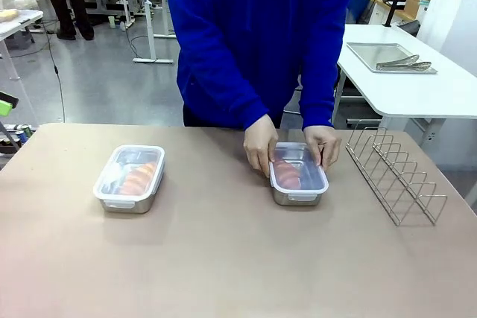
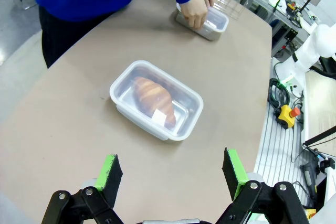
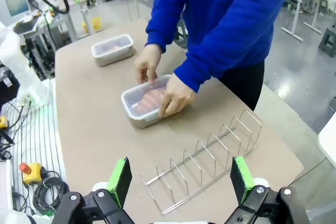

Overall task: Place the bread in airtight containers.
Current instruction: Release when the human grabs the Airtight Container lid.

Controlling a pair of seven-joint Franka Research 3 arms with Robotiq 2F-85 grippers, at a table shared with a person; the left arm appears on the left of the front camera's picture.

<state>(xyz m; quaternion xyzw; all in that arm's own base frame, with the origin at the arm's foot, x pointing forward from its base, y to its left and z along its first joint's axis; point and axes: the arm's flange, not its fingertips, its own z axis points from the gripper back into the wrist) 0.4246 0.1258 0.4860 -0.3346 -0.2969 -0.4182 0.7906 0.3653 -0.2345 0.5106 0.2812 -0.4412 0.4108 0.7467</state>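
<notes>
Two steel airtight containers sit on the tan table, each with a clear lid on and bread inside. The left container (image 1: 130,178) (image 2: 156,99) (image 3: 112,49) holds a golden croissant roll (image 2: 154,97). A person in a blue top presses both hands on the lid of the right container (image 1: 299,174) (image 2: 206,20) (image 3: 145,102), where bread (image 3: 148,99) shows through. My left gripper (image 2: 172,173) hovers open above the table, short of the left container. My right gripper (image 3: 181,181) hangs open over the wire rack, with nothing between its fingers.
A wire rack (image 1: 393,173) (image 3: 205,156) stands at the table's right side. A white side table behind carries a flat metal tray (image 1: 387,56) with tongs. Cables and an emergency stop button (image 2: 289,115) lie beside the table's edge.
</notes>
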